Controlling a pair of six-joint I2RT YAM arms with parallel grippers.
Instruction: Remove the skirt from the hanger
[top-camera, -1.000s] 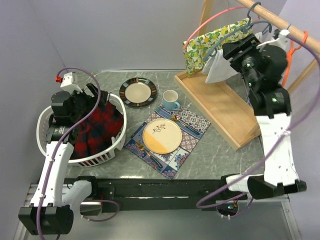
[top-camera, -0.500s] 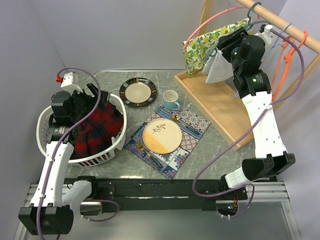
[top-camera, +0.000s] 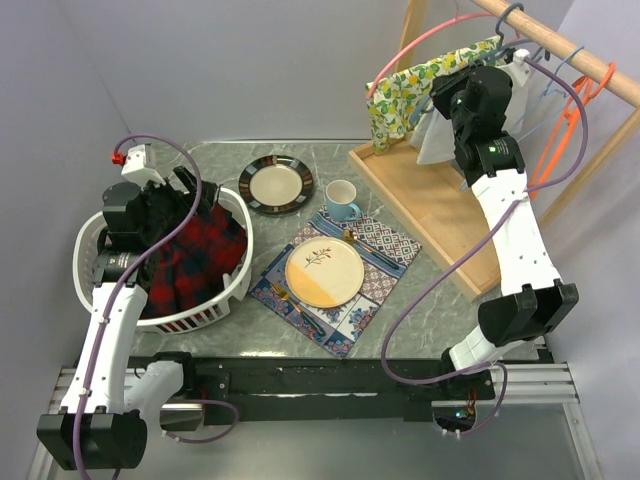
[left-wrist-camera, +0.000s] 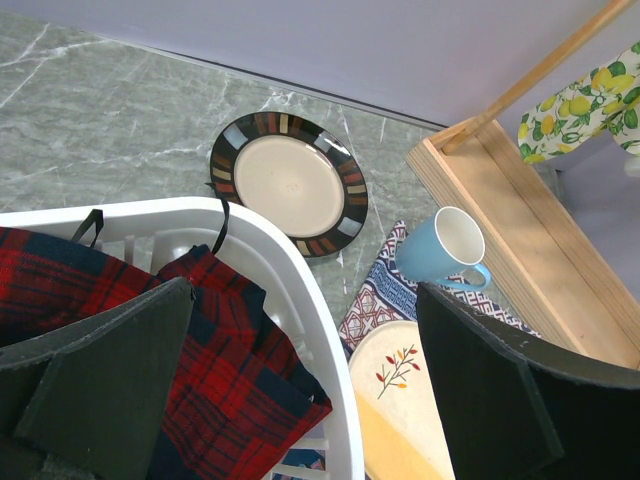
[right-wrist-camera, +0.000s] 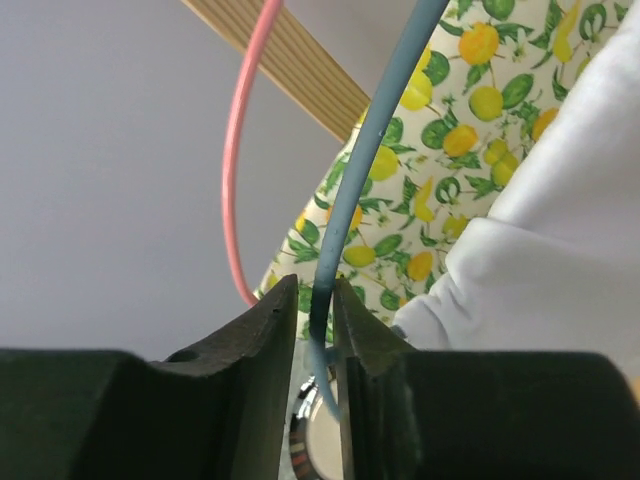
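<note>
From above, the right gripper (top-camera: 447, 93) is raised to the wooden rail (top-camera: 560, 45), its fingers at the blue hanger (top-camera: 512, 15). The white skirt (top-camera: 435, 142) hangs just below the gripper, and a lemon-print cloth (top-camera: 398, 95) on a pink hanger (top-camera: 420, 45) is just beside it on the far side. The left gripper (top-camera: 183, 192) hovers over a white basket (top-camera: 225, 300) that holds a red plaid cloth (top-camera: 200, 250).

The left wrist camera shows the left gripper (left-wrist-camera: 305, 290) spread wide and holding nothing. The basket rim lies between and below its fingers, with the plaid cloth under the left finger. A striped plate (left-wrist-camera: 290, 185) and a blue mug (left-wrist-camera: 445, 250) lie beyond.

The right wrist camera shows the right gripper (right-wrist-camera: 318, 310) pinching the blue hanger's wire between nearly closed fingers. The white skirt fills the space to the right of the fingers, touching the lemon-print cloth.
</note>
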